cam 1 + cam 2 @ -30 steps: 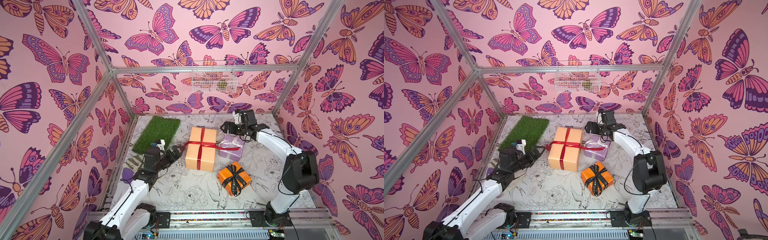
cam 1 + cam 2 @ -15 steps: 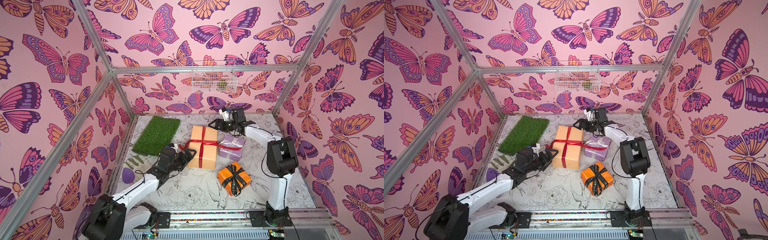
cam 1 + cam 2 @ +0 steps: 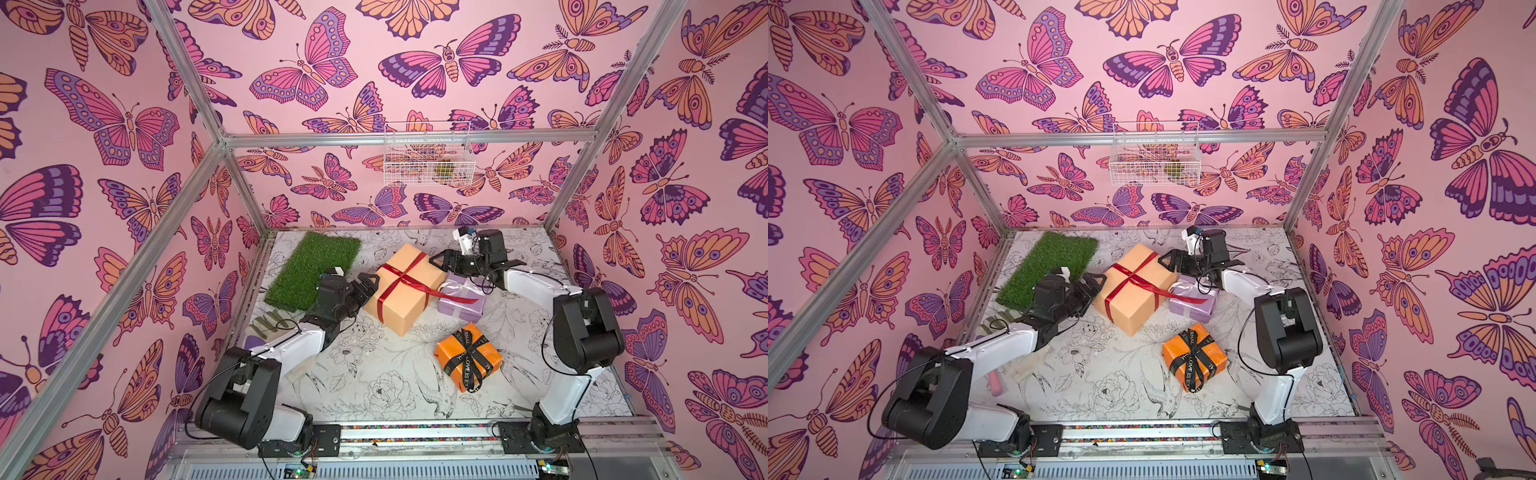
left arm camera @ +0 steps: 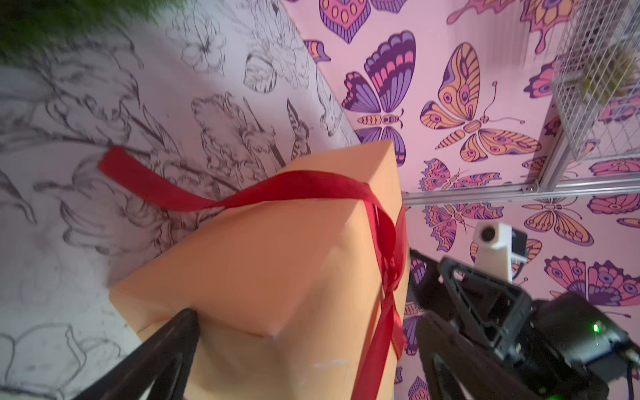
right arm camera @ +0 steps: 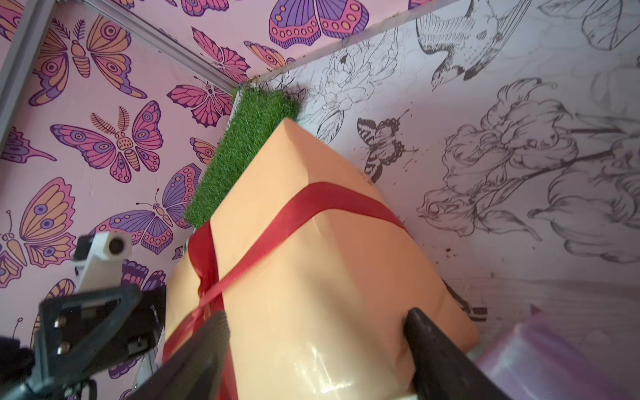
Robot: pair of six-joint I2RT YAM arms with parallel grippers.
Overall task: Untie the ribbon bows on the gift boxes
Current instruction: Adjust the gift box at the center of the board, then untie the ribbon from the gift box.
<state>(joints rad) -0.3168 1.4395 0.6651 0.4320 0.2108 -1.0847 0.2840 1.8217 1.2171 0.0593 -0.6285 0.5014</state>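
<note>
So the peach-tan gift box (image 3: 409, 300) sits skewed mid-worktop (image 3: 374, 399), just beside the grass mat (image 3: 311, 270), with an arm at each of 2 opposite corners. The left hand (image 3: 369, 284) has its fingers spread wide around the corner nearest the mat. In the left wrist view 1 fingertip (image 4: 187, 317) touches the paper, and the other is hard to pick out from the dark parts behind.

The right hand (image 3: 436, 264) is open at the far corner, with its fingers (image 5: 216, 325) apart around the wrap.

The red ribbon (image 3: 404, 277) crosses on top and 1 loose tail drapes over the lilac cube (image 3: 461, 308). That cube touches the big box and is partly hidden by the tail. Its pale ribbon (image 3: 454, 286) is bunched up and hard to read.

The orange cube (image 3: 490, 353) sits apart, nearer the front, with its black ribbon (image 3: 468, 358) tied in a bow. There's something yellow-green in the wire basket (image 3: 428, 158), can't tell what.
</note>
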